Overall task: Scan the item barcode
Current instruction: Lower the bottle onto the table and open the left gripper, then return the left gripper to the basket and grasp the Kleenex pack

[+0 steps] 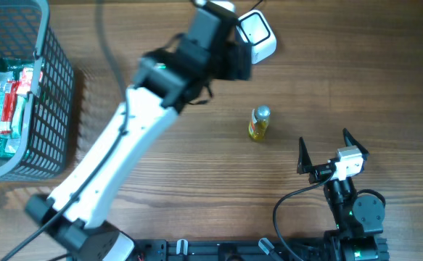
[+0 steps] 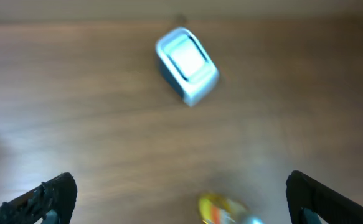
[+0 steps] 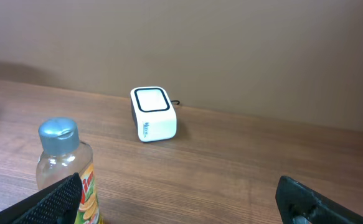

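Notably, the counter (image 1: 371, 65) carried a basket (image 1: 51, 109) at its left edge, apparently set within the work zone. The left gripper (image 2: 181, 186) hung wide and empty near the scanner (image 1: 258, 35), whose window faced up. The bottle (image 1: 259, 123) stood upright between scanner and the wide, empty right gripper (image 1: 323, 141), apparently awaiting pickup.
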Robot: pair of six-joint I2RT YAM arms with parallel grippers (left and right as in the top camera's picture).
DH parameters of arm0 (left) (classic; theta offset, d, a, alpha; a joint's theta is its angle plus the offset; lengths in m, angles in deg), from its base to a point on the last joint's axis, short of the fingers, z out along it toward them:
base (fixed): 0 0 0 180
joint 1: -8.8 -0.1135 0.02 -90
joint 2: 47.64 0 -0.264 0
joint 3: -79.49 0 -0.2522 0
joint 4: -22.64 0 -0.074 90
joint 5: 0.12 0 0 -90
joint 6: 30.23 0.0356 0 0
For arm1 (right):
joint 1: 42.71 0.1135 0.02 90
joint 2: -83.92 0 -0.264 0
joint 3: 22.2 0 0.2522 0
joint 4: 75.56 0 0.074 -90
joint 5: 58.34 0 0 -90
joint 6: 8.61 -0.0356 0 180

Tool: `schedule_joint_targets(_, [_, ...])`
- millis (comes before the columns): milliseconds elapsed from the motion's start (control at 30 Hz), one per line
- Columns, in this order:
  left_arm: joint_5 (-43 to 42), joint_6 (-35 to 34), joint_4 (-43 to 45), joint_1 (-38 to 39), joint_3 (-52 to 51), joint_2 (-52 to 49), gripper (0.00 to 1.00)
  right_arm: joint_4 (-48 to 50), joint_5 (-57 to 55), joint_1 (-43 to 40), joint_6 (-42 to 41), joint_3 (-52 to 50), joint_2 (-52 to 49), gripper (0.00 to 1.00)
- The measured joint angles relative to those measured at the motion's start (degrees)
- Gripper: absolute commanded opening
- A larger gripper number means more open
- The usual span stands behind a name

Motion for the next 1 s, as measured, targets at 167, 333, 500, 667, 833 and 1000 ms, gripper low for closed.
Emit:
schedule_joint_targets(167, [7.17,1.99,0.68,-7.32,0.02,4.46,1.00,0.00,0.00,0.00,0.00,0.00,0.00,1.00])
schedule_joint_targets(333, [13.75,8.72,5.57,-20.13,0.13,7.02,1.00,0.00,0.02,0.00,0.00,0.00,0.00,1.00])
schedule_joint_targets(500, [15.67,13.00,10.75,-35.12,0.15,7.04,1.00,0.00,0.00,0.00,0.00,0.00,0.00,0.99])
schedule_joint_targets(667, [10.80,14.32,10.60,-50.49,0.15,7.02,1.00,0.00,0.00,0.00,0.00,0.00,0.00,1.00])
schedule_joint_targets(833, [1.36,14.69,7.04,-62.66,0.17,5.84,1.00,0.00,0.00,0.00,0.00,0.00,0.00,1.00])
schedule_joint_targets(1000, [-2.89,14.73,3.87,-68.02,0.17,1.18,1.00,0.00,0.02,0.00,0.00,0.00,0.00,1.00])
